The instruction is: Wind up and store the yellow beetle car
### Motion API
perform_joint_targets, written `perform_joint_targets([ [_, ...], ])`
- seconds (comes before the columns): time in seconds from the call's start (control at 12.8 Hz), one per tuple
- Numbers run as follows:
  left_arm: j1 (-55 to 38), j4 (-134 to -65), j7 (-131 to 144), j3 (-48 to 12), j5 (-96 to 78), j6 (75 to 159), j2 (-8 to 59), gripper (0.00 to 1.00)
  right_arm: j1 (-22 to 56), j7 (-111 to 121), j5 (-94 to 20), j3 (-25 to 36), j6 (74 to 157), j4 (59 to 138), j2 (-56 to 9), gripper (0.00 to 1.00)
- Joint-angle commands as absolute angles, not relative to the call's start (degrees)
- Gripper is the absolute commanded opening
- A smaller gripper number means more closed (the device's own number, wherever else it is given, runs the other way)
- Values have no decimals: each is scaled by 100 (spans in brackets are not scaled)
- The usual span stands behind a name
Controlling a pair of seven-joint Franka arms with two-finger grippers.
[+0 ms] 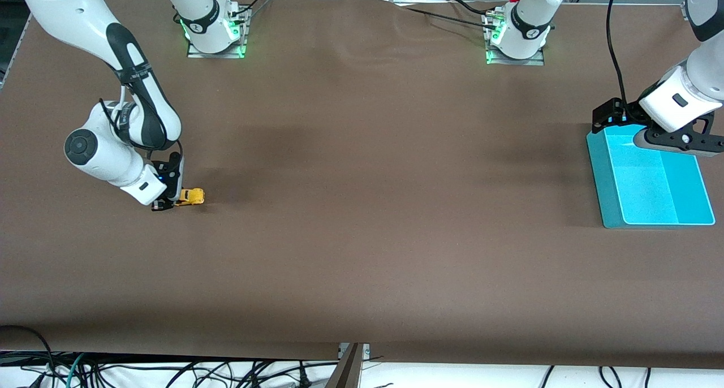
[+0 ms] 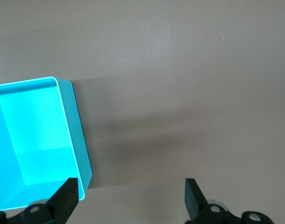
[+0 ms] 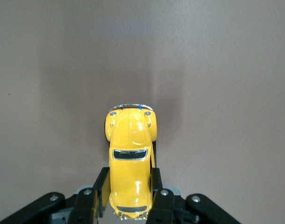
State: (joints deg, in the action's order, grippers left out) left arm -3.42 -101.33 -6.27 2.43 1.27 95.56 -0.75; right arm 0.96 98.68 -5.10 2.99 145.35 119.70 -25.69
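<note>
The yellow beetle car (image 1: 191,197) sits on the brown table toward the right arm's end. My right gripper (image 1: 169,200) is down at table level and shut on the car's rear half; in the right wrist view the fingers (image 3: 96,191) press both sides of the car (image 3: 131,158), whose front sticks out past them. The turquoise bin (image 1: 650,176) stands toward the left arm's end. My left gripper (image 2: 131,196) is open and empty, held over the bin's edge that is farther from the front camera; the bin's corner (image 2: 37,140) shows beside one finger.
Both arm bases (image 1: 215,26) stand along the table edge farthest from the front camera. Cables (image 1: 169,371) hang below the table's edge nearest the camera. Bare brown table (image 1: 384,179) lies between the car and the bin.
</note>
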Motion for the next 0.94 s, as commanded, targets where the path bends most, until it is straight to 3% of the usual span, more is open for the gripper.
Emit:
perform_joint_targets([
  [0.0,-308,-10195,-773,237,176,9571,-149,100,-87,10028,-589,264,14713,12164,-2725,21],
  [0.86,-308,-10195,-773,237,176,9571,-141,100,-694,10775,-589,255,14818,12094,-2804,22],
])
